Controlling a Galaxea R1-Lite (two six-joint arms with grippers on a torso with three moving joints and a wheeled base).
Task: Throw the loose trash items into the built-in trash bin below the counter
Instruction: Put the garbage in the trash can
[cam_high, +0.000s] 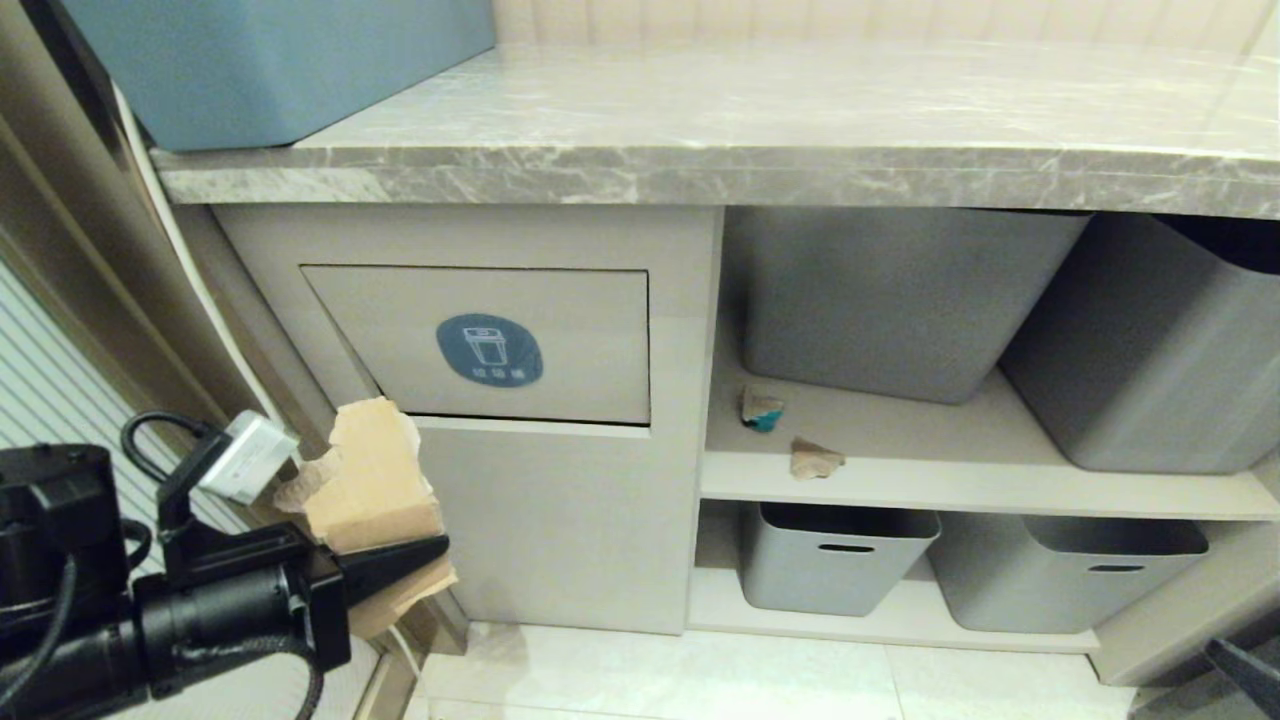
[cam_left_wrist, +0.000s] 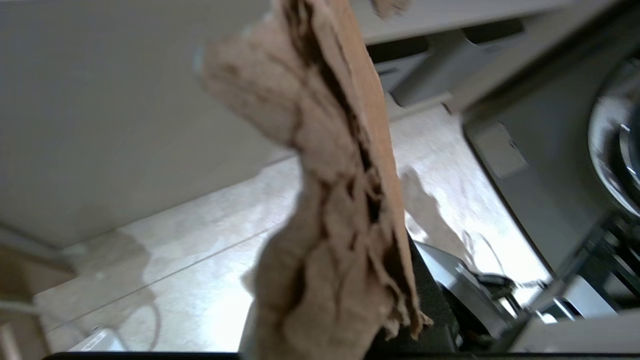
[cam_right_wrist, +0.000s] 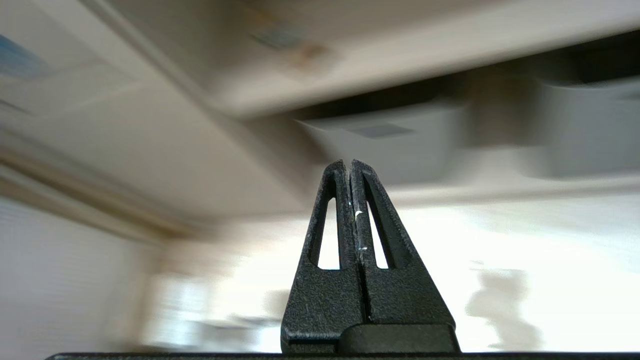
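Torn cardboard scrap clamped in left gripper beside bin flap, two scraps on shelf, right gripper closed, empty.

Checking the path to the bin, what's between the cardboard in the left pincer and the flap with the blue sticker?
Nothing: in the head view the cardboard scrap in the left pincer sits just below-left of the flap, only bare cabinet front between.

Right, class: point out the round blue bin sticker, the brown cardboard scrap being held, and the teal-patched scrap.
Round blue sticker (cam_high: 489, 350), head view, centre.
Brown cardboard scrap (cam_high: 372, 478), head view, flat face.
Teal-patched scrap (cam_high: 762, 408), head view, middle.
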